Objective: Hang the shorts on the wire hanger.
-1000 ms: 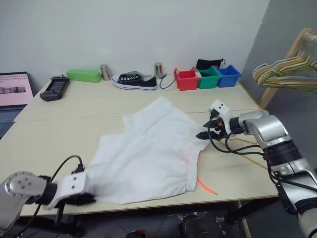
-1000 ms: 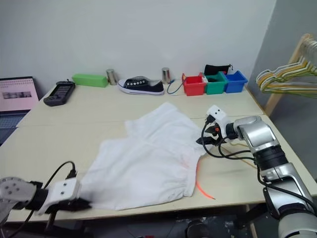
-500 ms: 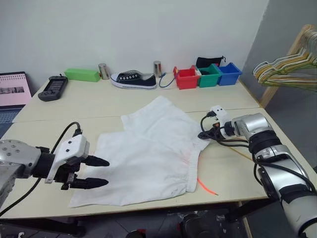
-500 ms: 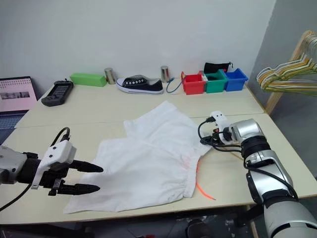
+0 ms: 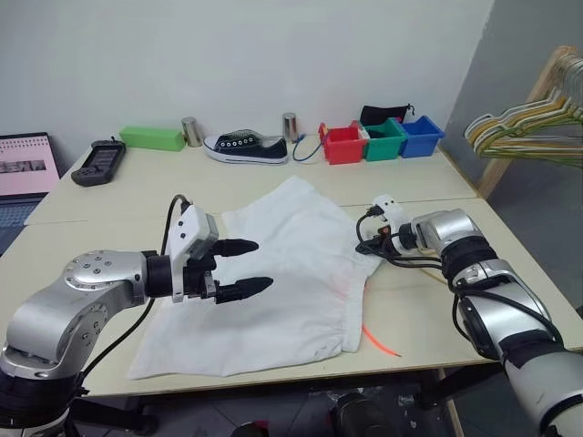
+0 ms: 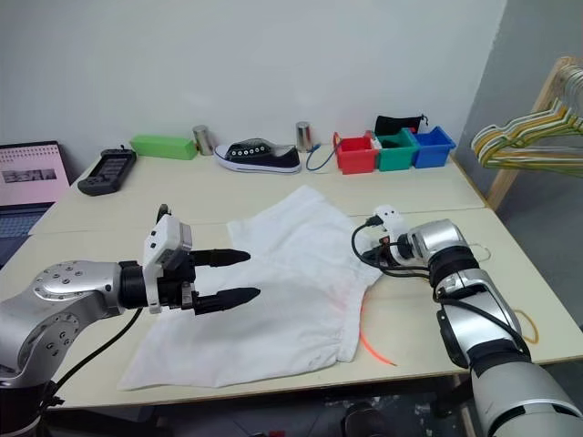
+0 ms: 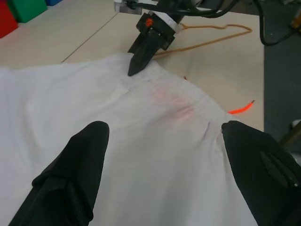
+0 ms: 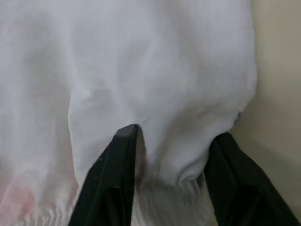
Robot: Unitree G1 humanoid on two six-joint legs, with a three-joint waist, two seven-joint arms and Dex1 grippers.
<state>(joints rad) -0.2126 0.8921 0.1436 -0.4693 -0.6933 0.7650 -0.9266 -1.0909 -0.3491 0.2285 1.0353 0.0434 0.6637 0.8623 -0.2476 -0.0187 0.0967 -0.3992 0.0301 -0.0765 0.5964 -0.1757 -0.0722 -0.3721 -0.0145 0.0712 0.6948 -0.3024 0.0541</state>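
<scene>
Left eye view: shows the shorts [image 5: 301, 291] lying flat and spread in the middle of the table [image 5: 137, 200]. Waistband toward 4 o'clock, legs toward 11 o'clock, neon drawstring [image 5: 381, 344] trailing out at 5 o'clock near the front edge. No part lifted from the surface, no part over any wire.

Places the wire hanger [image 7: 207, 44] flat on the table at 3 o'clock of the shorts, just beside the waistband corner and partly under the right arm. Apart from the cloth as far as can be seen, though hidden in part by the arm. Not to be mixed with the bunch of coloured hangers [image 5: 519, 137] on the wooden rack at 2 o'clock, well apart.

Finds the right gripper [image 5: 363, 244] at the waistband corner at 3 o'clock. From the right wrist view: one black finger on each side of a bunched fold of the gathered edge, the fold filling the gap. Read as at work on the shorts, but how firm any grip is cannot be told.

Finds the left gripper [image 5: 262, 264] released, fingers wide apart, nothing between them, hovering over the shorts at about 9 o'clock of their centre and pointing toward the waistband.

Judged as early in the task. Done so far: the right gripper brought to one corner of the waistband, its hold there not to be told. Left to do: take the hanger up, bring cloth and wire together, drape or thread the shorts over the bar, and check that nothing slips off.
</scene>
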